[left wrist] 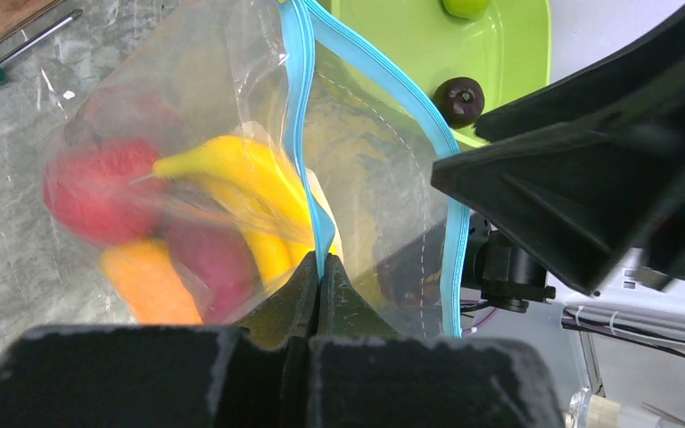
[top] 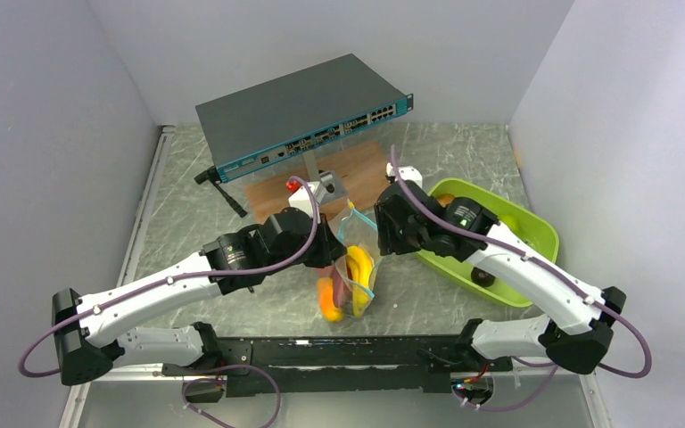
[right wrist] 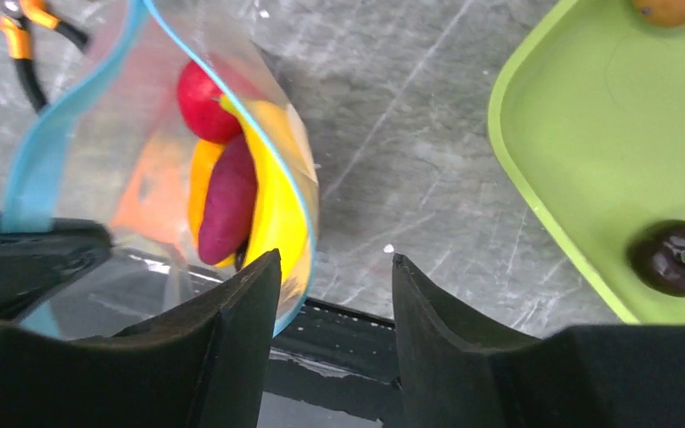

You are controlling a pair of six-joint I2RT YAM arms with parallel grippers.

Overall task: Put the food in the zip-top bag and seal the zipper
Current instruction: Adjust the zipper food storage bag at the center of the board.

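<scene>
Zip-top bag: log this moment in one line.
left gripper: shut on zipper | right gripper: open, empty | zip-top bag: unsealed, banana inside | lime-green tray: holds brown round fruit

The zip-top bag point(top: 357, 267) stands between both arms, mouth gaping; the left gripper point(left wrist: 319, 283) pinches one lip, the right gripper point(right wrist: 334, 267) hangs open-jawed just beside the other; bare table point(right wrist: 410, 152) lies between bag and green tray point(top: 546, 234); the network switch point(top: 303, 116) walls off the far side.
</scene>
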